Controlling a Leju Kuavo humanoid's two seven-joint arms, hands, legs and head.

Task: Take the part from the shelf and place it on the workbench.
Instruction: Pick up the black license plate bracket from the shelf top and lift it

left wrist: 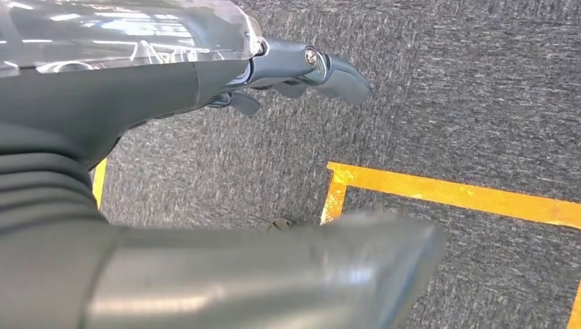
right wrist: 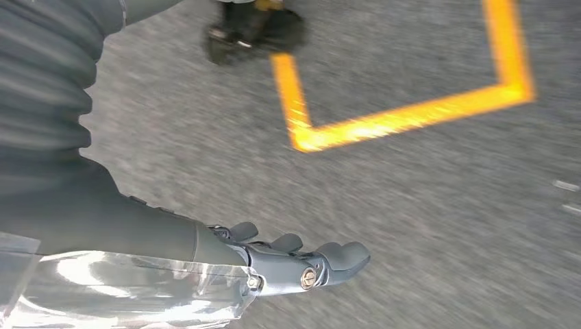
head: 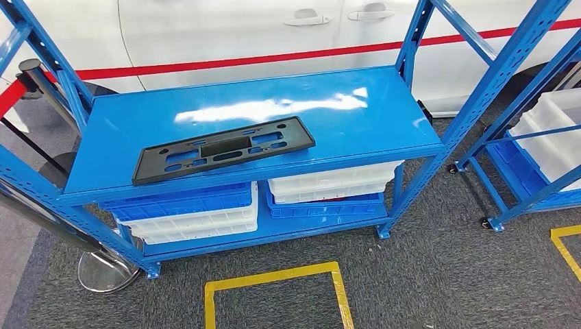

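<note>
Over grey carpet marked with yellow tape, the left hand (left wrist: 301, 68) and right hand (right wrist: 301, 264) hang empty with fingers loosely extended, while the black part (head: 223, 149) lies ahead on the blue shelf (head: 384, 103), left of centre, long axis crosswise, probably nearer the left hand.

No readable text or labels.

part (head: 224, 149): 1, black, on top shelf board | blue shelf racks (head: 356, 103): 2 | bins under top board: 2 blue (head: 179, 202), 4 white (head: 334, 181), in 2 stacks | white bins on second rack (head: 558, 130): at least 1 | yellow floor outlines (head: 274, 277): 2 | robot hand: 2, left (left wrist: 301, 68), right (right wrist: 294, 260)
</note>
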